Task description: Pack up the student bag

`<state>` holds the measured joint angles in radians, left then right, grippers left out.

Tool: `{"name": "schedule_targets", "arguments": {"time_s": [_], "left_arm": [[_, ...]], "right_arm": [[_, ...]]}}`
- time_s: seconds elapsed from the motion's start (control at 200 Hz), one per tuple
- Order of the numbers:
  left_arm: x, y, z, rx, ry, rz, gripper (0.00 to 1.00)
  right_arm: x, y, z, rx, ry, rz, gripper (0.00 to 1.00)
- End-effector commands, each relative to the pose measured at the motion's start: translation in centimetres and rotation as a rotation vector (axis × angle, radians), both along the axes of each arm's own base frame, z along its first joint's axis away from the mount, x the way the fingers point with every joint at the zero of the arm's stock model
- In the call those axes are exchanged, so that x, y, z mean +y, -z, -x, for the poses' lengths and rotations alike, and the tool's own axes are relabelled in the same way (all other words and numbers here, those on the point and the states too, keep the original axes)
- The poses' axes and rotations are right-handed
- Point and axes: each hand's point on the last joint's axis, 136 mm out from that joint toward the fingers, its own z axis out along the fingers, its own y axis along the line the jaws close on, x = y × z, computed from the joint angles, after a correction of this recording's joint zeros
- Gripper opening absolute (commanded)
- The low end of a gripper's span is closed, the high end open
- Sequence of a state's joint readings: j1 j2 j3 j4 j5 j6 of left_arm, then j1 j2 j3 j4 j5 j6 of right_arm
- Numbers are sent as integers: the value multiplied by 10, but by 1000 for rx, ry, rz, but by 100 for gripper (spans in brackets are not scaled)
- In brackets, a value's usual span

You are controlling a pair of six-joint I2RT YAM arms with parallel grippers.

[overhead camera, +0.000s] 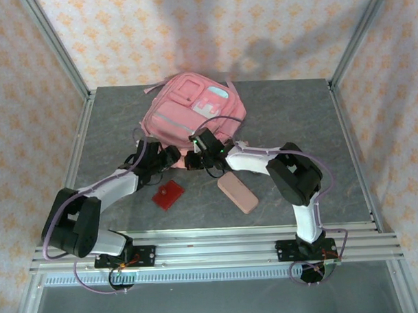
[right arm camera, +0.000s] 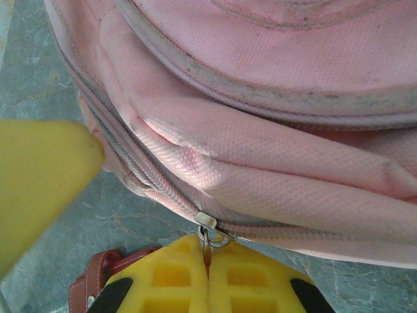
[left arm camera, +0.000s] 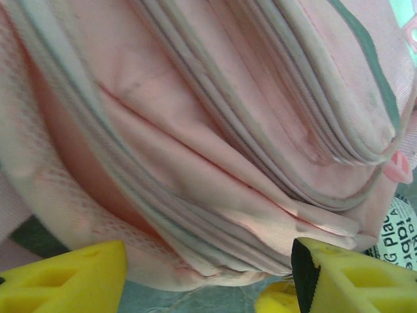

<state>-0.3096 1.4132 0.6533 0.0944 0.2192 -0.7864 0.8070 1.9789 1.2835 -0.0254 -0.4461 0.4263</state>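
The student bag [overhead camera: 193, 109], a pink backpack with grey zip trims, lies flat at the back middle of the table. Both grippers meet at its near edge. My right gripper [right arm camera: 208, 255] is shut on the metal zip pull [right arm camera: 206, 236] of the bag's [right arm camera: 273, 150] side zip, and it sits just below the bag in the top view [overhead camera: 194, 161]. My left gripper [left arm camera: 208, 277] is open, its yellow fingers [left arm camera: 65, 277] spread wide under the bag's lower edge [left arm camera: 215, 195], holding nothing. It sits left of the right gripper [overhead camera: 173, 156].
A flat red square thing [overhead camera: 168, 194] and a pink pencil case [overhead camera: 238, 194] lie on the grey table between the arms. A brown leather item [right arm camera: 98, 274] lies beside the right fingers. A white printed label [left arm camera: 397, 238] shows by the bag's corner. Metal frame posts edge the table.
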Motion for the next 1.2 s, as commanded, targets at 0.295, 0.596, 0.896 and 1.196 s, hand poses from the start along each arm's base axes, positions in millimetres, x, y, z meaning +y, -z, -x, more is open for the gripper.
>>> {"name": "schedule_targets", "arguments": {"time_s": [0.295,0.596,0.896,1.196], "left_arm": [[6,22,-39,-13,-129,-59,7],[40,16,-37,-16,-169,-74,0],[84,6,-33,-23,-222,-129,0],[125,-29,-70,-49,-280,-233,0]], "right_arm": [[2,-17,8,-41,-38,-12,0],[-58,8,-13,-27,80,80,0],[-126,21,-35,-19,236,147,0],[-61,4,-21,-53,119,94,0]]}}
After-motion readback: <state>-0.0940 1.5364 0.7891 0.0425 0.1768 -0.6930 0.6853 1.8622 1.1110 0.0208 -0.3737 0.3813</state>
